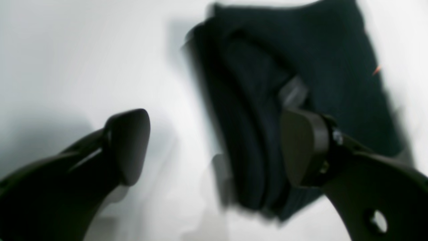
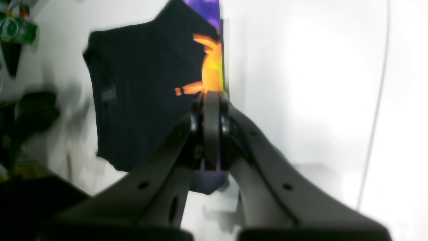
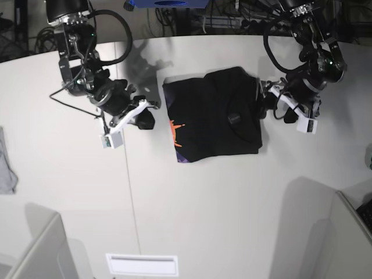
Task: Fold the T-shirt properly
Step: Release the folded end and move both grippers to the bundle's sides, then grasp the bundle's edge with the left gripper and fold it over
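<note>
A broad white tabletop (image 3: 203,221) with a thin seam fills the room's centre; cables (image 3: 232,17) crowd its far edge and a small grey cloth (image 3: 7,168) lies at one side. The folded black cotton T-shirt (image 3: 212,116) with orange-and-purple print rests mid-table. The left gripper (image 1: 214,147) is spread wide over its edge; the right gripper (image 2: 211,130) is pressed together, holding nothing, apart from the shirt.
</note>
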Tool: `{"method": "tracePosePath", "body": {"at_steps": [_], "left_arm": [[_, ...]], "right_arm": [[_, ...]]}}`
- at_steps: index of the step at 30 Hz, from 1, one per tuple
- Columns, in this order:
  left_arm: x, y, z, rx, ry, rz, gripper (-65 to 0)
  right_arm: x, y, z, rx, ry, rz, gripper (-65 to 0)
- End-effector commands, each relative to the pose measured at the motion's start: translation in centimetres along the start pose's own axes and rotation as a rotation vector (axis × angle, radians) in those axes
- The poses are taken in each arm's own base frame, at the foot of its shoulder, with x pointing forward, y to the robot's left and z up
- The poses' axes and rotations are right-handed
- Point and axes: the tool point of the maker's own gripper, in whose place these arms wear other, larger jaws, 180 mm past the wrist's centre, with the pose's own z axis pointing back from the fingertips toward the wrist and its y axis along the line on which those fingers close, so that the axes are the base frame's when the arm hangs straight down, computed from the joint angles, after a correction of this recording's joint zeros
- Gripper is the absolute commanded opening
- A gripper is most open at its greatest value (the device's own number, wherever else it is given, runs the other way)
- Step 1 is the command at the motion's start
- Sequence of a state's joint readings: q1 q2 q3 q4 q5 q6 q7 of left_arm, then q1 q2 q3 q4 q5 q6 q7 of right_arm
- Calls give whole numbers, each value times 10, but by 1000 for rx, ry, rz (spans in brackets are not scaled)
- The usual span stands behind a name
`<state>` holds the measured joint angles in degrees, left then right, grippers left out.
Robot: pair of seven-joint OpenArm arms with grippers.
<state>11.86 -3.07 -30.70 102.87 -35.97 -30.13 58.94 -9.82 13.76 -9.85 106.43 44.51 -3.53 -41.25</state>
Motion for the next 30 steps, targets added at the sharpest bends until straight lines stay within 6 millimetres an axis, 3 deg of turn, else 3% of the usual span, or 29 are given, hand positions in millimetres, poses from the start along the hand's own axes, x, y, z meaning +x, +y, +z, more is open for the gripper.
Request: {"method": "tracePosePath", "body": {"at_steps": [1, 7, 11, 15, 17, 20, 25, 30], "left_arm": [[6, 5, -1, 13, -21, 27, -66], [-4, -14, -38, -48, 50, 101, -64], [-13, -15, -56, -42, 57, 171, -64], [-27, -35, -74, -91, 88, 165, -66], [-38, -36, -80, -96, 119, 181, -84], [-51, -33, -84, -91, 154, 200, -252], [-48, -25, -83, -76, 186, 165, -650], [-37, -19, -85, -39, 287, -24, -650]], "right_arm": [[11, 2, 5, 15, -44, 15, -650], [9, -24, 19, -41, -59, -16, -650], [7, -27, 21, -50, -56, -19, -650], [3, -33, 24, -62, -39, -1, -650], [4, -36, 25, -70, -42, 0, -650], [2, -37, 26, -74, -39, -1, -650], [-5, -44, 29, -89, -21, 0, -650], [-9, -65, 40, -148, -32, -40, -650]]}}
